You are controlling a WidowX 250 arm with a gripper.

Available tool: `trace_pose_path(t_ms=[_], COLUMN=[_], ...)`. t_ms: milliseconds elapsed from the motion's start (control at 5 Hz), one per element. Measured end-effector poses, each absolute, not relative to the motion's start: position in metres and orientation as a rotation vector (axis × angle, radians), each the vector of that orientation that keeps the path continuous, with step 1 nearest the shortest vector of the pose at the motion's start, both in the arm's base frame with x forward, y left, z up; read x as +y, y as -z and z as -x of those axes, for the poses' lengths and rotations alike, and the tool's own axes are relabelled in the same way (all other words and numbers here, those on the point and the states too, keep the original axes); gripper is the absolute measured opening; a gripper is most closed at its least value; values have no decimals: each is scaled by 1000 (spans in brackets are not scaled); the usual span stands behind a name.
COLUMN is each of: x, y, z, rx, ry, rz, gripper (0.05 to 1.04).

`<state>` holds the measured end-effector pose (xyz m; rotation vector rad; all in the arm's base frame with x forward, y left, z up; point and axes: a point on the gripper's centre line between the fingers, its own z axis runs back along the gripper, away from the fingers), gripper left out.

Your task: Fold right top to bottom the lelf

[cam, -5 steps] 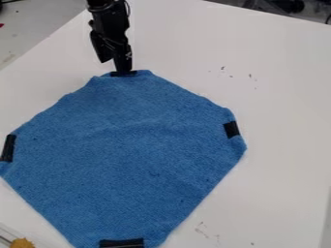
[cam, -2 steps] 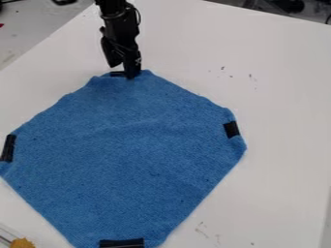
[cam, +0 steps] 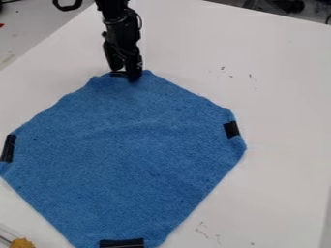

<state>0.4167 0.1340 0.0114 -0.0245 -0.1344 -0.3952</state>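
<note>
A blue cloth (cam: 126,140) is spread on the white table (cam: 284,111) as a diamond, its corners pointed to the top, bottom, left and right of the view. Its left-right diagonal looks longer than its top-bottom one, and each corner is marked with a black patch. The gripper (cam: 127,75) is held at the top corner, partly over the patch there; whether it is open or closed cannot be told. The left and bottom corners are brought right to the view's edges, while white surface is left between the right corner and the right side. The tabletop is marked by small dark specks at the upper right and faint reddish smudges at the lower right. An orange-yellow object (cam: 22,243) is seen at the lower left. Grey floor (cam: 29,24) is seen past the table's upper-left edge.
</note>
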Motion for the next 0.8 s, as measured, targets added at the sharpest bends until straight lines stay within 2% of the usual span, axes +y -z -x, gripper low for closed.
trace_pose_path(t_ms=[400,600,800], x=[132,132,135], y=[-11,-9,-13], z=[-421,-421,-421], rx=[-157,-149,-149], ry=[400,412,490], rz=[43,49,52], gripper=[375,182,81])
